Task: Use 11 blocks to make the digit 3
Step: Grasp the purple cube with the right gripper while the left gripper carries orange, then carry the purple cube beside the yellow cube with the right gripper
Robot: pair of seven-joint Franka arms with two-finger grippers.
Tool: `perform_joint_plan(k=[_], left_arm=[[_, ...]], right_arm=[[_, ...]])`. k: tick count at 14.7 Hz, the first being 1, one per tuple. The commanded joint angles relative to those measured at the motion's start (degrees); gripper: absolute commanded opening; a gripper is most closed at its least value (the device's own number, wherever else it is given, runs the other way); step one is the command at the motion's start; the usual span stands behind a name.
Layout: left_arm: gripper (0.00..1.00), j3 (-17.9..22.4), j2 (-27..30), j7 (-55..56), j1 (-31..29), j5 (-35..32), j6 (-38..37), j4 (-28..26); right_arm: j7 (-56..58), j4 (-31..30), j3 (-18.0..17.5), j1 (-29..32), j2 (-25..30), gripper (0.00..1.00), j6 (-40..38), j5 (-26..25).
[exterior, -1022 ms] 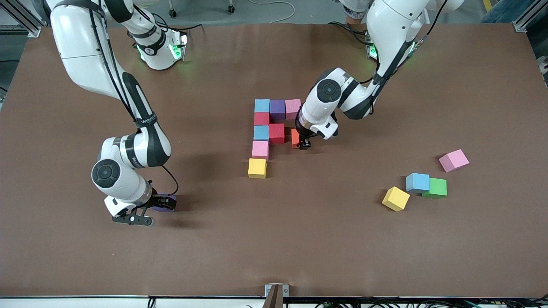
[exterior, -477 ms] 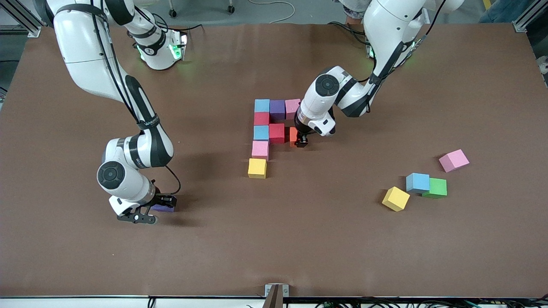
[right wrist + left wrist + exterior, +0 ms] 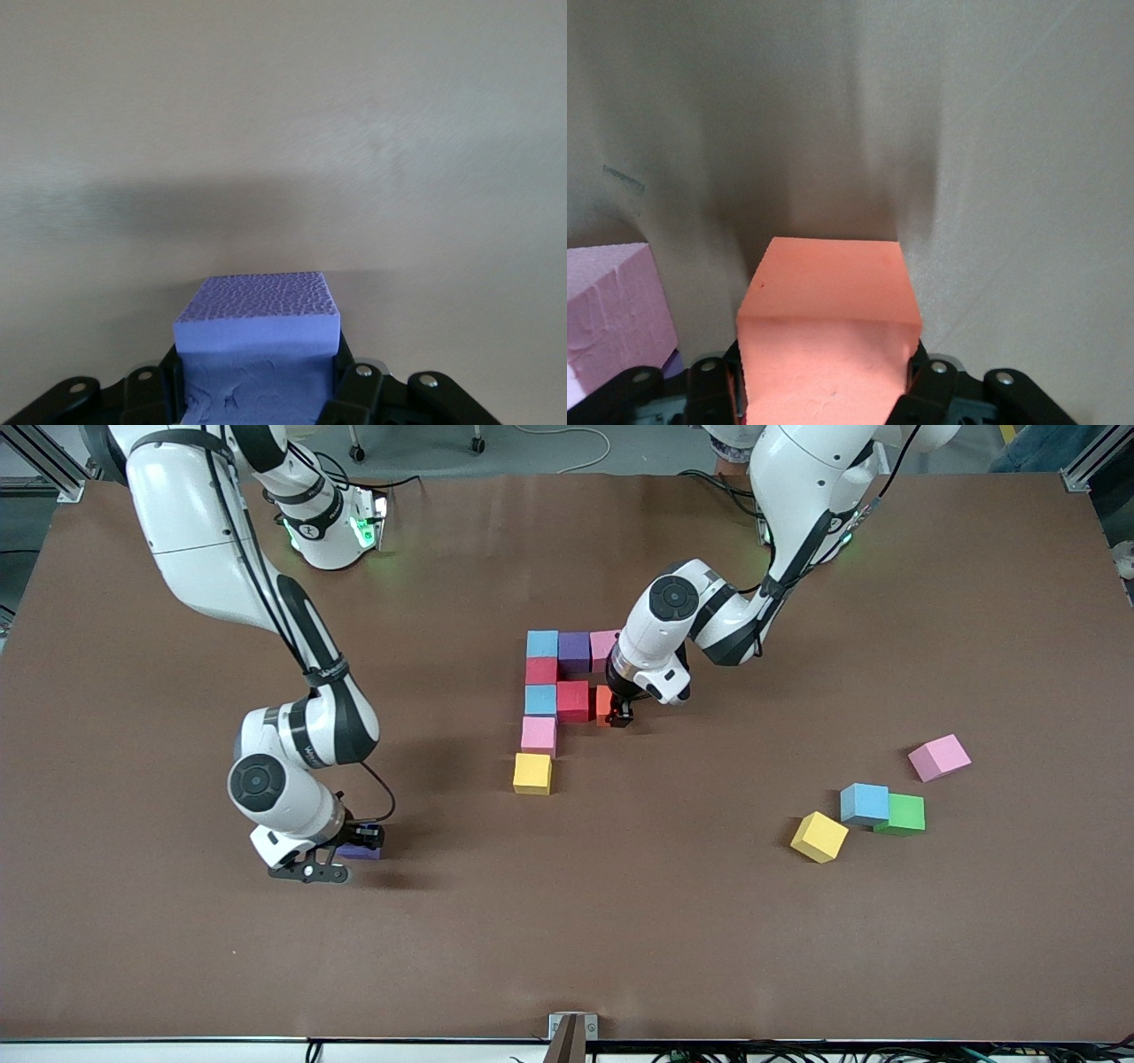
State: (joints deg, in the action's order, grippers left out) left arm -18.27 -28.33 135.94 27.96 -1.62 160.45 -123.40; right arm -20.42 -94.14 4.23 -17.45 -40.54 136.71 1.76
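Your left gripper [image 3: 618,716] has its fingers clamped on the orange cube [image 3: 604,705], and in the left wrist view you can see the orange block [image 3: 826,332] sitting snug between the two black fingertips [image 3: 709,390], with a pink cube [image 3: 611,310] just off to one side. That orange one is low at the table, right beside the red cube [image 3: 572,701] in the middle bar of the figure, looks like touching or as good as. Your right gripper [image 3: 359,843] is pinched on a purple cube [image 3: 361,851] toward the right arm's end of the table, well apart from everything else; the right wrist view shows the purple block [image 3: 257,341] held between its fingers [image 3: 354,390] with bare brown table [image 3: 620,921] all around. Whether it's lifted off the surface or resting on it, you can't tell. Moving out, the half-built digit [image 3: 554,691] sits mid-table: a top bar of blue [image 3: 542,643], purple [image 3: 574,651] and pink [image 3: 604,646], then a column running toward the front camera of red [image 3: 541,670], blue [image 3: 539,700], pink [image 3: 538,735] and yellow [image 3: 532,773]. Over toward the left arm's end you've got loose ones: a pink cube [image 3: 939,757], a blue cube [image 3: 865,803] touching the green cube [image 3: 902,813], and a tilted yellow cube [image 3: 819,836] just beside them.
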Motion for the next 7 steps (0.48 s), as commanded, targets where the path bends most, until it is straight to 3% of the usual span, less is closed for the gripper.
perform_joint_plan(k=[1, 3, 7], left_arm=[[0.16, -0.4, 0.3, 0.6, 0.1, -1.0, 1.4, -0.7], [0.16, -0.4, 0.0, 0.7, 0.1, -1.0, 1.6, -0.7], [0.17, -0.4, -0.5, 0.8, 0.3, -1.0, 2.5, -0.6]], right_arm=[[-13.2, -3.2, -0.5, -2.8, 2.7, 0.00, 0.0, -0.3], [-26.4, -3.9, -0.5, -5.6, 3.9, 0.00, 0.0, -0.3], [-34.0, -8.0, -1.1, -9.5, 6.9, 0.00, 0.6, 0.4]])
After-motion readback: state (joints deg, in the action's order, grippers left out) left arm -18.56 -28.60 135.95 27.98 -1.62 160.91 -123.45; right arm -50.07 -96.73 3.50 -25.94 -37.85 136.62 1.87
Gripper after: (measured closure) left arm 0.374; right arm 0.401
